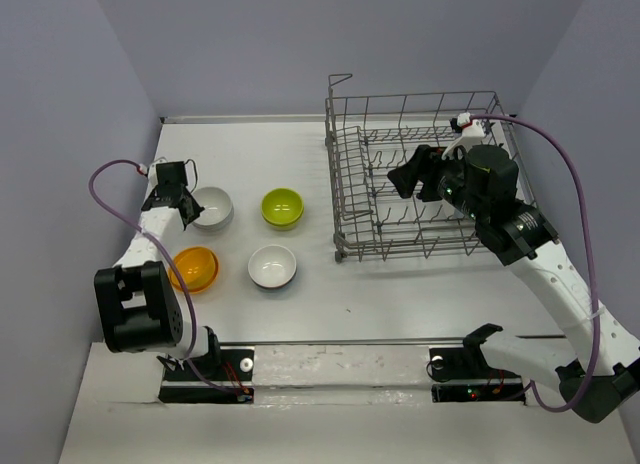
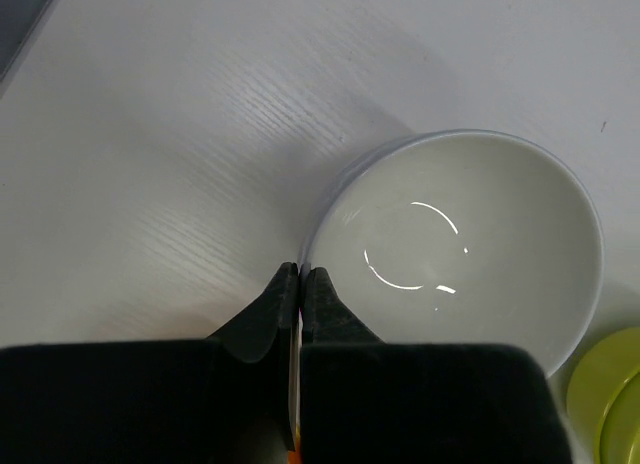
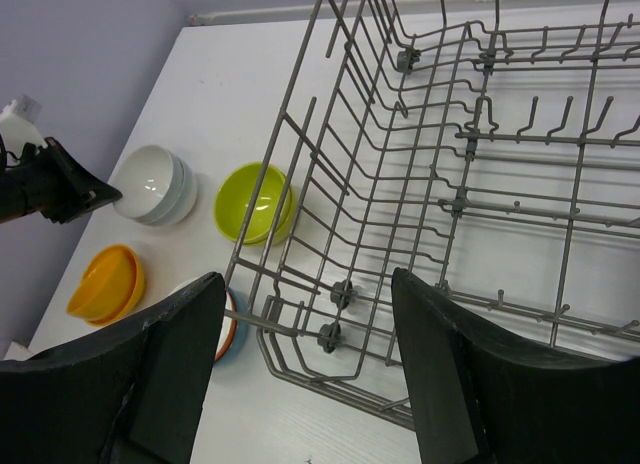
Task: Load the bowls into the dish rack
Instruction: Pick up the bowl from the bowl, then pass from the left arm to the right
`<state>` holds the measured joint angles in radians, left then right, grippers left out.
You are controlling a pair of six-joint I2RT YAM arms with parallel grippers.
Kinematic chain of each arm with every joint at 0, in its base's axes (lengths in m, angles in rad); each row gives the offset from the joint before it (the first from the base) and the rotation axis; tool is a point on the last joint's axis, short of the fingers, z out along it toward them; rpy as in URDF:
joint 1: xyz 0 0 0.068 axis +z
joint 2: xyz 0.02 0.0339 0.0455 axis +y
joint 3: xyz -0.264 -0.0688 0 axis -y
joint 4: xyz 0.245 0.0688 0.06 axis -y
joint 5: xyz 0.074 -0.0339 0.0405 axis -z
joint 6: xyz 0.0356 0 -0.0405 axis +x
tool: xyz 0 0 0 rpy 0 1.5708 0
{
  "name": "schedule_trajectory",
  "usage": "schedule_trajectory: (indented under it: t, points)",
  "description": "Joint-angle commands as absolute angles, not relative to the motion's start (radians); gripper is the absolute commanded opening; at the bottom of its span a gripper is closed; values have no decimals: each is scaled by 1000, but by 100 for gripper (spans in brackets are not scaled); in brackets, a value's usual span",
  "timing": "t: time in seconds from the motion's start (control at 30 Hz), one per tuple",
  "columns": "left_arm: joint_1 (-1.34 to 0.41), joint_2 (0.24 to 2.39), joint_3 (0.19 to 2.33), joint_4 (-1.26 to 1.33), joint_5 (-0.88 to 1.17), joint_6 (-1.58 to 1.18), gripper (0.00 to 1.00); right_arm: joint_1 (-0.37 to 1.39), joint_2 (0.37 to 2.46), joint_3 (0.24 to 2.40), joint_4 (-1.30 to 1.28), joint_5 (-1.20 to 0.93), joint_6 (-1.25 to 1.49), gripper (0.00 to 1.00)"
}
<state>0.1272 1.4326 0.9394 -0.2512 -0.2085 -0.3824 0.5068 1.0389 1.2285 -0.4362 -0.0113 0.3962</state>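
Observation:
My left gripper [image 1: 191, 213] is shut on the left rim of a white bowl [image 1: 213, 207] that sits in another white bowl; in the left wrist view its fingertips [image 2: 301, 275] pinch the thin edge of that bowl [image 2: 470, 244]. A lime green bowl [image 1: 282, 206] stands to its right. An orange bowl [image 1: 194, 268] and a white bowl nested in orange and blue ones [image 1: 272, 266] sit nearer to me. The grey wire dish rack [image 1: 344, 246] stands at the right. My right gripper [image 3: 310, 354] hangs open over the rack's left end [image 3: 300, 164], nothing between its fingers.
Grey walls close in the table on the left, back and right. Upright tines [image 3: 520, 114] fill the rack floor. The left arm's purple cable [image 1: 100, 189] loops beside the left wall. The right wrist view also shows the lime bowl [image 3: 255, 202] close to the rack's side.

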Motion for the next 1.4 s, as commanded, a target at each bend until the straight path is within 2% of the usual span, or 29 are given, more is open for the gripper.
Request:
schedule_trajectory:
  t: [0.0,0.4,0.63,0.77,0.9,1.07,1.37]
  points:
    - [130,1342,980,-259,-204,-373,0,515,1019,1229,-383,-20,383,73]
    - [124,1220,1038,-273,-111,-374,0,515,1061,1264,-393,-37,391,72]
    - [42,1129,1143,-319,-127,-374,0,561,1224,1442,-419,-163,422,68]
    - [-38,1102,1192,-359,-167,-373,0,750,1401,1620,-472,-45,393,68]
    - [-107,1071,1219,-385,-205,-374,0,834,1547,1782,-511,64,373,68]
    - [-167,1043,1238,-416,-241,-371,0,903,1696,1956,-575,190,353,67]
    - [-238,1011,1220,-425,-249,-374,0,965,1845,2078,-607,391,324,65]
